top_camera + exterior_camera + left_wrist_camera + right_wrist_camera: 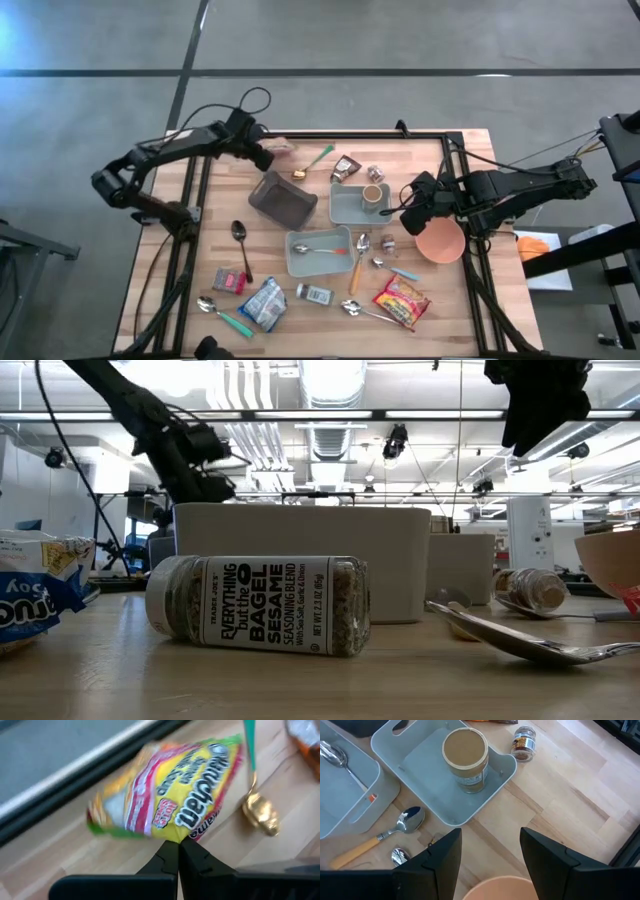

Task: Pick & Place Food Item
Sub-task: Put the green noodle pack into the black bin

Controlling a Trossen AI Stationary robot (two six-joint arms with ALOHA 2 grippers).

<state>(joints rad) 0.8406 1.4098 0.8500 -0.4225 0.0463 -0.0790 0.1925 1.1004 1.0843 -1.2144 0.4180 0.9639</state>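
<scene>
— Pinching a corner of the noodle packet (165, 795), is that what the left gripper (178, 851) is doing?

— Yes. In the left wrist view its two dark fingers (162, 860) meet tip to tip, clamped on the lower edge of the yellow, red and green packet. From above, the left gripper (262, 152) sits at the far left corner of the table (200, 250), and the packet (283, 148) shows just beside it, near the table's far edge.

— What lies close to the packet?

— A gold spoon with a green handle (312, 162) is just beside it. The dark grey bin (283, 199) lies a little nearer the middle of the table.

— And the right gripper?

— It hangs over the right side of the table (412, 208) with its jaws apart and nothing between them. The right wrist view shows the bare wood between its fingers (445, 857). Beyond them stands a jar with a tan lid (465, 757), upright in a light grey tray (427, 800). A small spice jar (524, 741) lies on the wood just past that tray. A pink bowl (441, 241) sits under the right arm.

— Anything else on the table?

— A second grey tray (300, 262) holds a spoon (318, 250). A wooden-handled spoon (358, 262) lies alongside that tray. At the near edge are a seasoning bottle (260, 605) on its side, a blue and white bag (262, 304) and a red snack packet (402, 301).
</scene>
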